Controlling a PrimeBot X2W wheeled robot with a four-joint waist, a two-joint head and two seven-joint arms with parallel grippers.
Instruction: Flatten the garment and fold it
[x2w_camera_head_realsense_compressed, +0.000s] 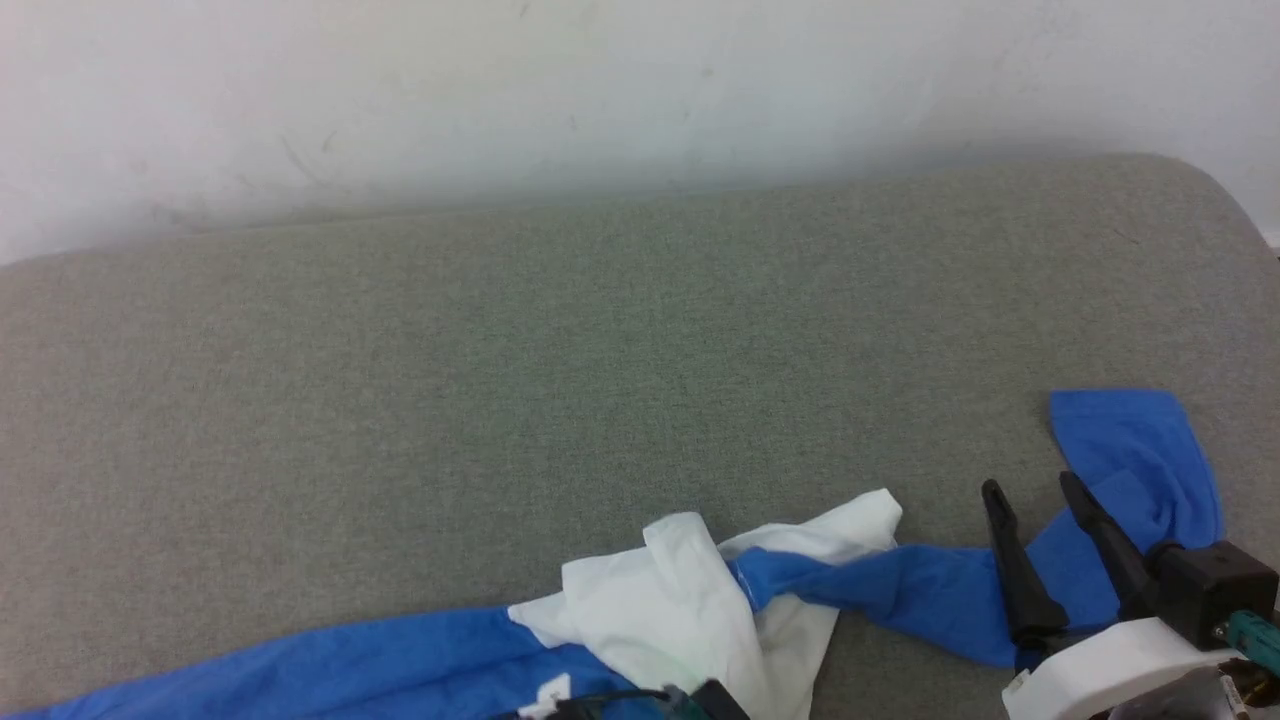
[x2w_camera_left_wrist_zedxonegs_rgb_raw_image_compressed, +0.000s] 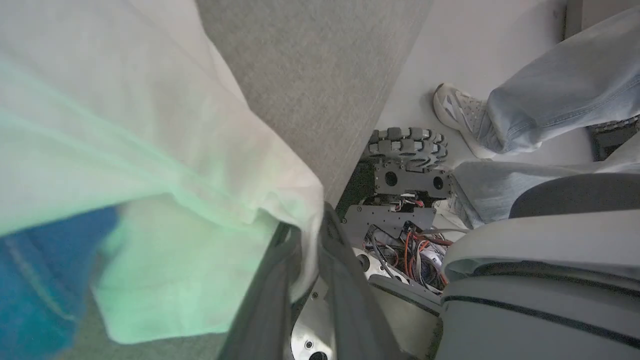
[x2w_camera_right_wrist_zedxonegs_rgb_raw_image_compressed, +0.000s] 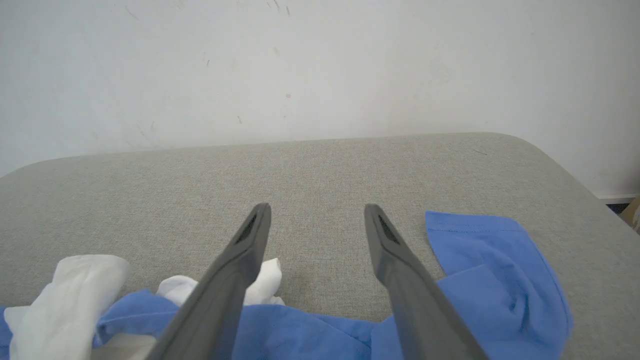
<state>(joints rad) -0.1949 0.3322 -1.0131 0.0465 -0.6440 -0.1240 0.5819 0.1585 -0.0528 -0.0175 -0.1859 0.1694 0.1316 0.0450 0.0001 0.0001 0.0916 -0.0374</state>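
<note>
The garment (x2w_camera_head_realsense_compressed: 690, 600) lies crumpled along the near edge of the grey padded table (x2w_camera_head_realsense_compressed: 560, 380), its white body bunched in the middle and a blue sleeve running out to each side. My left gripper (x2w_camera_left_wrist_zedxonegs_rgb_raw_image_compressed: 312, 222) is shut on a fold of the white cloth (x2w_camera_left_wrist_zedxonegs_rgb_raw_image_compressed: 150, 165), which hangs over the table's edge. My right gripper (x2w_camera_head_realsense_compressed: 1032, 487) stands open well above the right sleeve (x2w_camera_head_realsense_compressed: 1130, 450). In the right wrist view its fingers (x2w_camera_right_wrist_zedxonegs_rgb_raw_image_compressed: 250, 250) are spread wide with the sleeve end (x2w_camera_right_wrist_zedxonegs_rgb_raw_image_compressed: 495, 265) to their right and nothing between them.
A white wall (x2w_camera_head_realsense_compressed: 600, 90) runs behind the table. Below the near table edge, the left wrist view shows my wheeled base (x2w_camera_left_wrist_zedxonegs_rgb_raw_image_compressed: 407, 145) with loose wires, and a person's legs in jeans (x2w_camera_left_wrist_zedxonegs_rgb_raw_image_compressed: 560, 95) with a pale shoe (x2w_camera_left_wrist_zedxonegs_rgb_raw_image_compressed: 457, 115) on the floor close by.
</note>
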